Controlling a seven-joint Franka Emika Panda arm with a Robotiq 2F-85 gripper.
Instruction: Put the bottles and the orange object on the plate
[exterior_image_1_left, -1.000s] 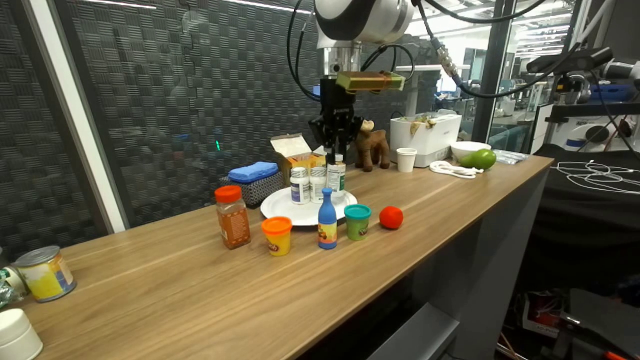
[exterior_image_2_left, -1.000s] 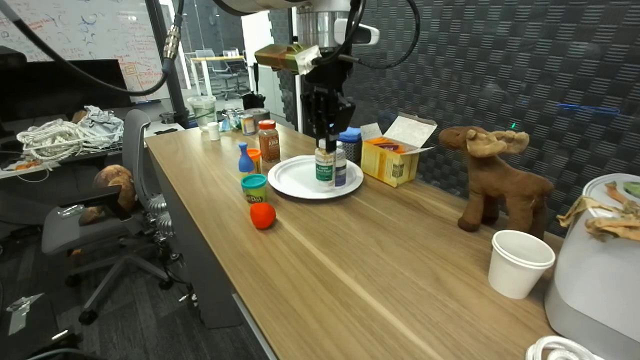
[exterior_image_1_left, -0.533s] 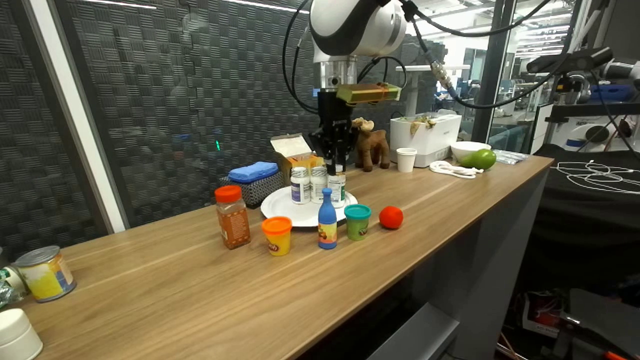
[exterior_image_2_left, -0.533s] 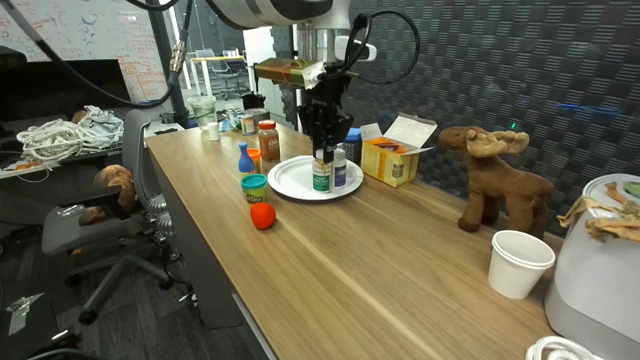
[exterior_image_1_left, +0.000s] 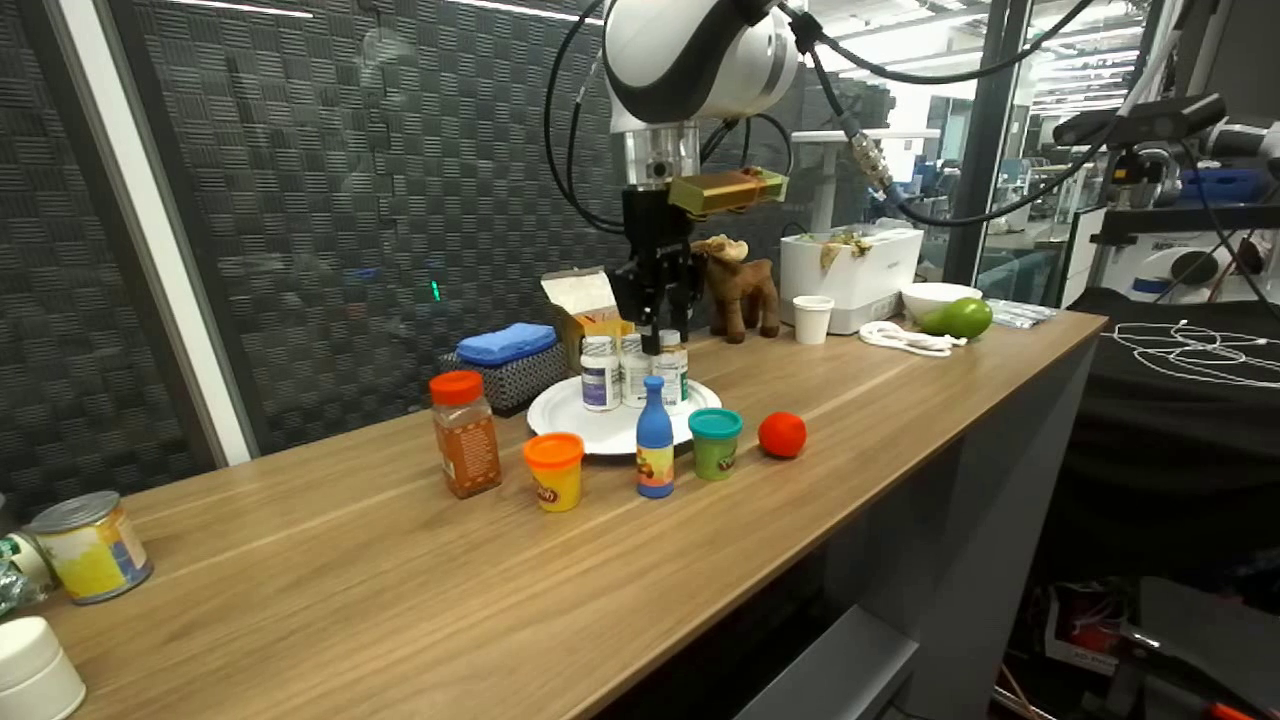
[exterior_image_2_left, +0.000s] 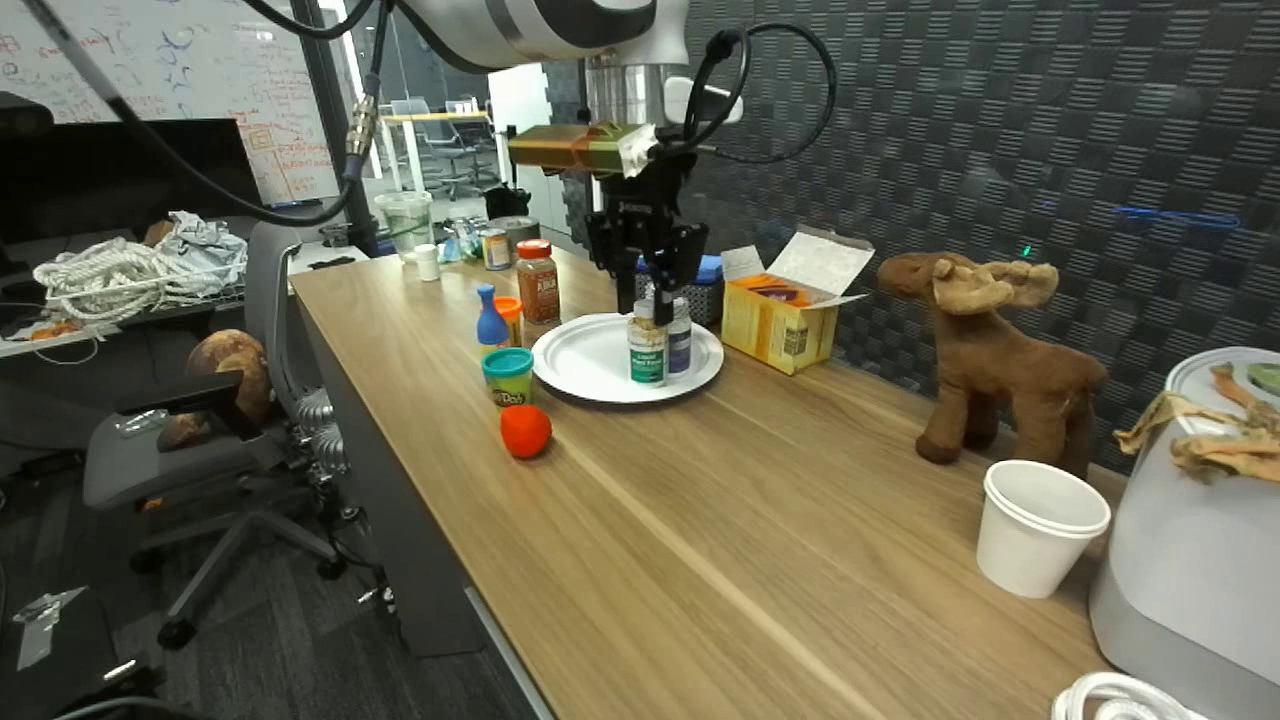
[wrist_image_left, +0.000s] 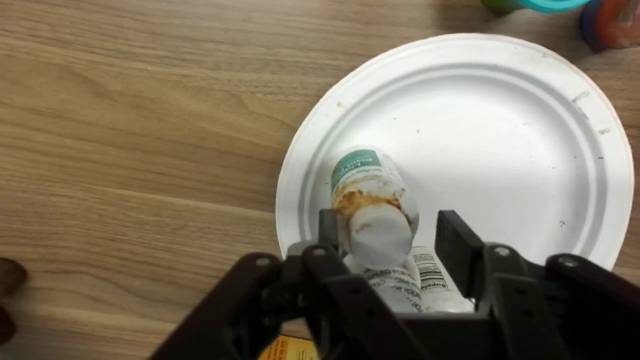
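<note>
White plate (wrist_image_left: 490, 165) on the worktop (exterior_image_1_left: 400, 580), bearing three bottles (exterior_image_1_left: 672, 374) upright near one edge, below the end effector (wrist_image_left: 387, 225).
Jaws apart, astride the cap of the green-label bottle (wrist_image_left: 362, 182): clear gap on one side, cannot tell about contact on the other. Close by on the plate, in an exterior view, the purple-label bottle (exterior_image_1_left: 601, 378) and the middle bottle (exterior_image_1_left: 632, 372), partly hidden. Off the plate, on the worktop, loosely lined up in both exterior views: brown jar (exterior_image_1_left: 467, 445) with orange-red lid, yellow tub (exterior_image_1_left: 557, 482) with orange lid, blue bottle (exterior_image_1_left: 655, 436), green tub (exterior_image_1_left: 715, 450) with teal lid, red ball (exterior_image_1_left: 782, 436). Between plate and dark wall (exterior_image_2_left: 1000, 130), open yellow box (exterior_image_2_left: 780, 322); farther along the worktop, brown toy moose (exterior_image_2_left: 1000, 370) and white cup (exterior_image_2_left: 1032, 545).
</note>
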